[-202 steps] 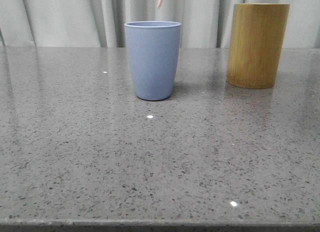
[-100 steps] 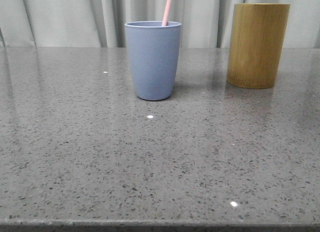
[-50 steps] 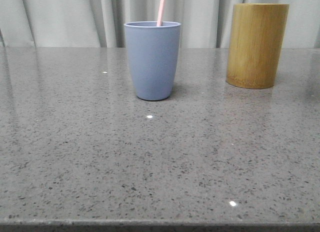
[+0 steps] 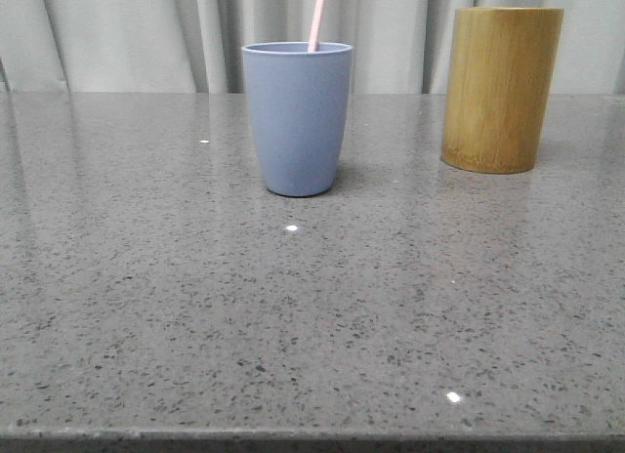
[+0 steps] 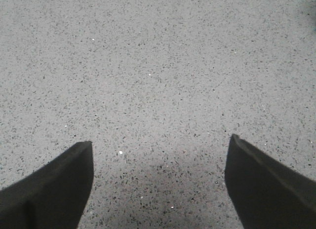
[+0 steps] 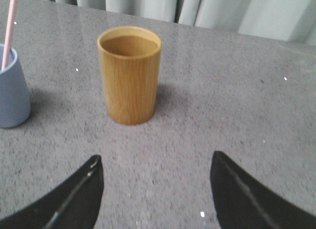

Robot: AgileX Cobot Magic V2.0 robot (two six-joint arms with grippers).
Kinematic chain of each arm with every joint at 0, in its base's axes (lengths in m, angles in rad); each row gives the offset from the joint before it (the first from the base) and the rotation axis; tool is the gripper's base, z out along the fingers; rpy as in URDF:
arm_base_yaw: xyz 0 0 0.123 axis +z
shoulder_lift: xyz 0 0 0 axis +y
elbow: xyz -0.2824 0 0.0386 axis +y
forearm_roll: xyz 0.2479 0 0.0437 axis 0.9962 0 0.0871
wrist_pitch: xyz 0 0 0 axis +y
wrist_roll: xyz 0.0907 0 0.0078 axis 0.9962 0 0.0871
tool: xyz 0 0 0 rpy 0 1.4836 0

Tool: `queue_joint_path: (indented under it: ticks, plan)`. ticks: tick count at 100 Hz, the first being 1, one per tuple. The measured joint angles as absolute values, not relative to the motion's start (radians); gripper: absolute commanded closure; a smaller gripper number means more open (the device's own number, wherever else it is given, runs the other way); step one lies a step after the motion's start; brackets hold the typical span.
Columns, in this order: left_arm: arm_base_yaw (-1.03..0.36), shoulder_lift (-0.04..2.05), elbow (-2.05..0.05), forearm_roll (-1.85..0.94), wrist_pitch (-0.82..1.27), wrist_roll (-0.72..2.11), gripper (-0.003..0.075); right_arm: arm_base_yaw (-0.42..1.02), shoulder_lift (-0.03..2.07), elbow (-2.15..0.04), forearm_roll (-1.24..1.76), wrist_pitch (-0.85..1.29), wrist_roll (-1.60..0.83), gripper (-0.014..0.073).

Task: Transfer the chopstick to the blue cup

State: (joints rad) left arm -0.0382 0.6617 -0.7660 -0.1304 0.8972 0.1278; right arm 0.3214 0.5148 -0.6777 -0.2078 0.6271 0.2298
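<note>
The blue cup (image 4: 298, 116) stands upright at the middle back of the grey speckled table. A pale pink chopstick (image 4: 316, 17) stands in it, leaning slightly and rising past the top of the front view. The cup (image 6: 11, 88) and chopstick (image 6: 10, 29) also show at the edge of the right wrist view. My right gripper (image 6: 156, 162) is open and empty above the table, facing the bamboo holder. My left gripper (image 5: 160, 145) is open and empty over bare table. Neither gripper shows in the front view.
A tall yellow-brown bamboo holder (image 4: 502, 87) stands at the back right of the table; in the right wrist view it (image 6: 130, 73) looks empty. Pale curtains (image 4: 127, 33) hang behind the table. The table's front edge (image 4: 312, 438) runs along the bottom of the front view.
The chopstick came down from above into the blue cup, and still has a slight rightward lean. The cup and the bamboo holder stayed in place.
</note>
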Motion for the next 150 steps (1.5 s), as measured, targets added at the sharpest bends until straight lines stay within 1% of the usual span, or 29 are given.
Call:
queue_joint_path:
  ticks: [19, 36, 41, 47, 52, 57, 60, 64, 67, 69, 70, 74, 77, 81, 150]
  plan:
    - [-0.038, 0.662, -0.766, -0.130, 0.897, 0.130, 0.0185, 0.319, 0.414, -0.594, -0.208, 0.649, 0.242, 0.0118]
    - [-0.038, 0.662, -0.766, -0.130, 0.897, 0.130, 0.0185, 0.319, 0.404, -0.561, -0.208, 0.639, 0.251, 0.0118]
    - [-0.038, 0.662, -0.766, -0.130, 0.897, 0.130, 0.0189, 0.319, 0.404, -0.560, -0.208, 0.634, 0.251, 0.0132]
    - [-0.038, 0.662, -0.766, -0.130, 0.897, 0.130, 0.0216, 0.319, 0.404, -0.560, -0.209, 0.626, 0.251, 0.0186]
    - [-0.038, 0.662, -0.766, -0.130, 0.897, 0.130, 0.0261, 0.319, 0.404, -0.560, -0.213, 0.614, 0.251, 0.0253]
    - [-0.038, 0.662, -0.766, -0.130, 0.897, 0.130, 0.0325, 0.319, 0.404, -0.560, -0.215, 0.605, 0.251, 0.0336]
    - [-0.038, 0.662, -0.766, -0.130, 0.897, 0.130, 0.0377, 0.319, 0.404, -0.560, -0.217, 0.602, 0.251, 0.0399]
    - [-0.038, 0.662, -0.766, -0.130, 0.897, 0.130, 0.0435, 0.319, 0.404, -0.560, -0.217, 0.594, 0.251, 0.0462]
    - [-0.038, 0.662, -0.766, -0.130, 0.897, 0.130, 0.0496, 0.319, 0.404, -0.560, -0.219, 0.591, 0.251, 0.0524]
    - [-0.038, 0.662, -0.766, -0.130, 0.897, 0.130, 0.0534, 0.319, 0.404, -0.560, -0.219, 0.589, 0.251, 0.0547]
    - [-0.038, 0.662, -0.766, -0.130, 0.897, 0.130, 0.0534, 0.319, 0.404, -0.560, -0.219, 0.589, 0.251, 0.0571]
    - [-0.038, 0.662, -0.766, -0.130, 0.897, 0.130, 0.0624, 0.319, 0.404, -0.560, -0.219, 0.587, 0.251, 0.0634]
    - [-0.038, 0.662, -0.766, -0.130, 0.897, 0.130, 0.0675, 0.319, 0.404, -0.560, -0.219, 0.585, 0.253, 0.0670]
    - [-0.038, 0.662, -0.766, -0.130, 0.897, 0.130, 0.0741, 0.319, 0.404, -0.560, -0.219, 0.585, 0.253, 0.0657]
    - [-0.038, 0.662, -0.766, -0.130, 0.897, 0.130, 0.0739, 0.319, 0.404, -0.560, -0.220, 0.585, 0.255, 0.0661]
